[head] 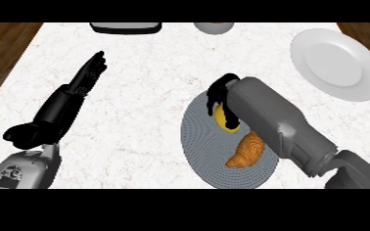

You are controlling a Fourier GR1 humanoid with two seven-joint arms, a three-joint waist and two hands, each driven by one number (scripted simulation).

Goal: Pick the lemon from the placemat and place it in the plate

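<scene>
The lemon [221, 120] lay on the placemat [206, 151] beside a croissant [248, 151], my right hand [222, 100] curled around it; the plate [336, 63] sat beyond the placemat, my left hand [90, 73] open.

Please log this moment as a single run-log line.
phase: grasp | right hand curled on lemon, on placemat | left hand open | plate awaiting lemon

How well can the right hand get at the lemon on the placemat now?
Probably yes. The right hand is already over the lemon on the grey placemat, its fingers curled down around it. The croissant lies nearer the robot and does not block it.
</scene>
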